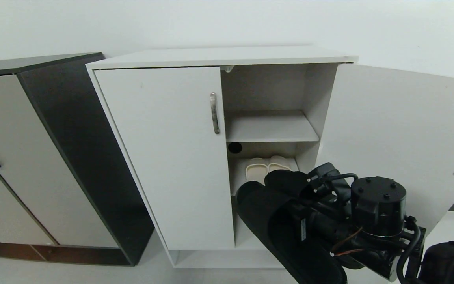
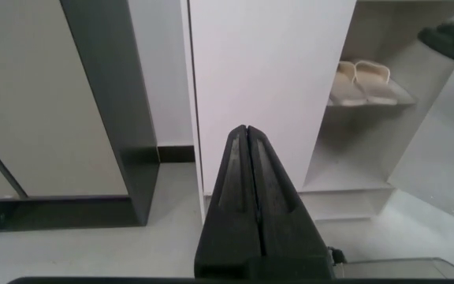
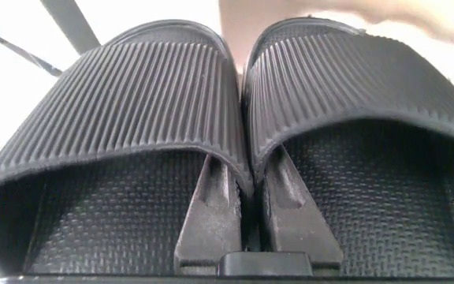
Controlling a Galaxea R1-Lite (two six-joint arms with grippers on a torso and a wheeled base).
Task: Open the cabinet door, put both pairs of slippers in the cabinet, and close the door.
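Before the white wooden cabinet, the right end effector grips 2 black ribbed rubber slippers. Meanwhile the left end effector is closed.

Right gripper fingertips run up under the straps of the black slippers, so the tips are covered. In the head view those slippers sit ahead of the gripper and block the cabinet's bottom shelf beyond it, plus the near edge of the white slippers. The black slippers' near end is cropped. The open door right of the gripper runs off-frame, same with the dark cabinet far to its left.
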